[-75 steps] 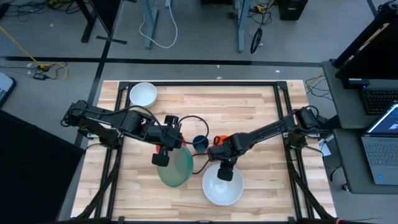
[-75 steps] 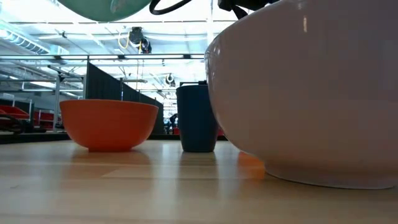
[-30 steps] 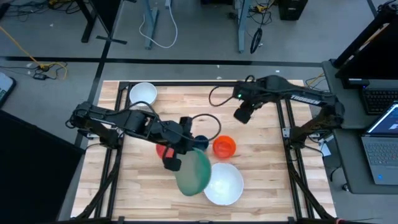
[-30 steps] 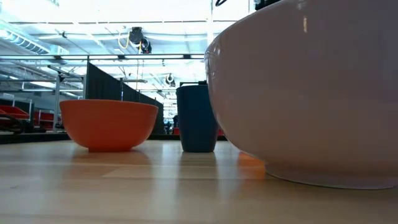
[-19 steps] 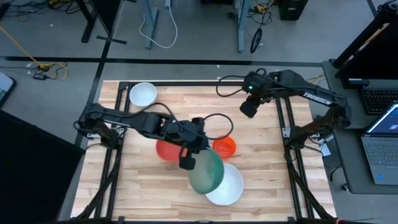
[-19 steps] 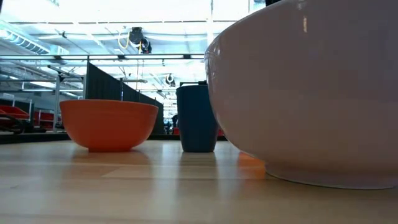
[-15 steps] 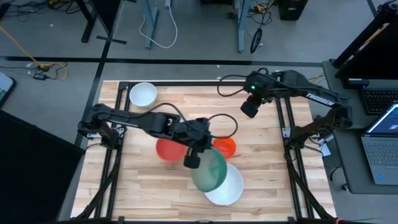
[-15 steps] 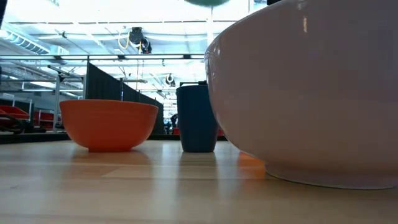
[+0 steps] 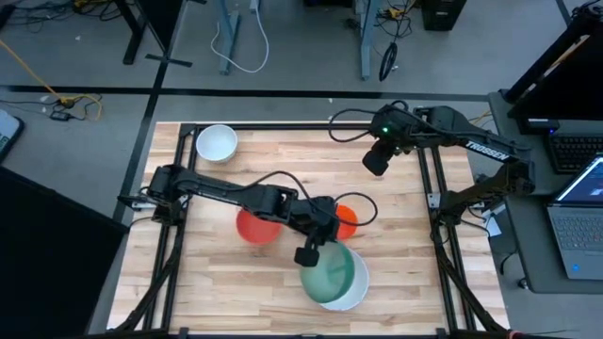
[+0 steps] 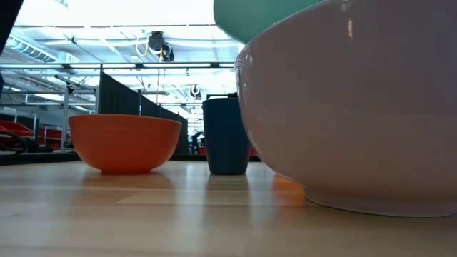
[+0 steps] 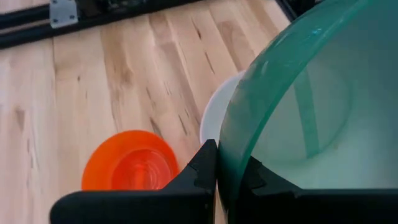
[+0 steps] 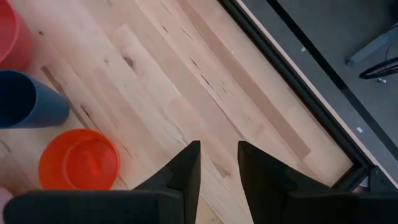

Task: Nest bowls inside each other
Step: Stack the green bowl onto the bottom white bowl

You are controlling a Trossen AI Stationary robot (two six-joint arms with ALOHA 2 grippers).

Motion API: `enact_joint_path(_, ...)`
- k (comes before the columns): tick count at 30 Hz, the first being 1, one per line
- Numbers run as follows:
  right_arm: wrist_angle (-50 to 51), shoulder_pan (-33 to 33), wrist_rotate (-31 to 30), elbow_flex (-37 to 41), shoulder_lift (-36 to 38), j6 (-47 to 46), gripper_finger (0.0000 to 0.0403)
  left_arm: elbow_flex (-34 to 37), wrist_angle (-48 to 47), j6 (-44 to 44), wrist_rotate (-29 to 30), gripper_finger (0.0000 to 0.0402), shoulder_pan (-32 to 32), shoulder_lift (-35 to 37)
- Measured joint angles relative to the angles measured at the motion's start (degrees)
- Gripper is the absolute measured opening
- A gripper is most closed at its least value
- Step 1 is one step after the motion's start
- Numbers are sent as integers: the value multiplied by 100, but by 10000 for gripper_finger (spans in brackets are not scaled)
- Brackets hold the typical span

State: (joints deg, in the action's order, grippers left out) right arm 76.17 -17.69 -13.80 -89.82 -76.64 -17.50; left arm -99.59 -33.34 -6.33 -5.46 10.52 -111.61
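Note:
My left gripper is shut on the large green bowl, which hangs tilted over the large white bowl near the table's front. In the low view the green bowl shows above the white bowl's rim; I cannot tell whether they touch. The small orange bowl, the red bowl and the dark blue cup stand on their bases mid-table. A small white bowl sits at the far left. My right gripper hovers open over the far right of the table, holding nothing. My left gripper pinches the green bowl's rim, with one finger outside the wall and the other inside. The fingers slant down from the table's left side. The bowl hangs tilted below them, clear of the table, over the white bowl.
A black metal frame runs along the table's edges. Bare wood lies under my right gripper and across the near left of the table. A laptop sits off the table at the right.
My left gripper has carried the green bowl toward the table's right and near edges and down, from beside the white bowl to over it. The bowl stays tilted in the hold. My right gripper has drawn well away toward the far right corner.

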Motion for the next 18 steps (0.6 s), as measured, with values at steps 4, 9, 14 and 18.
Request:
enact_joint_path(4, -183, 0, 2, 0, 0, 0, 91, 0, -18, 0, 81, 0, 0, -175)
enact_joint_path(9, -388, 0, 4, 0, 0, 22, 91, 0, 22, 2, 142, 0, 0, -326)
enact_joint_path(14, -550, 0, 6, 0, 0, 22, 91, 0, 112, 10, 213, 0, -26, -383)
enact_joint_path(18, -606, 0, 11, 0, -2, 22, 91, 0, 159, 4, 198, 0, -37, -407)
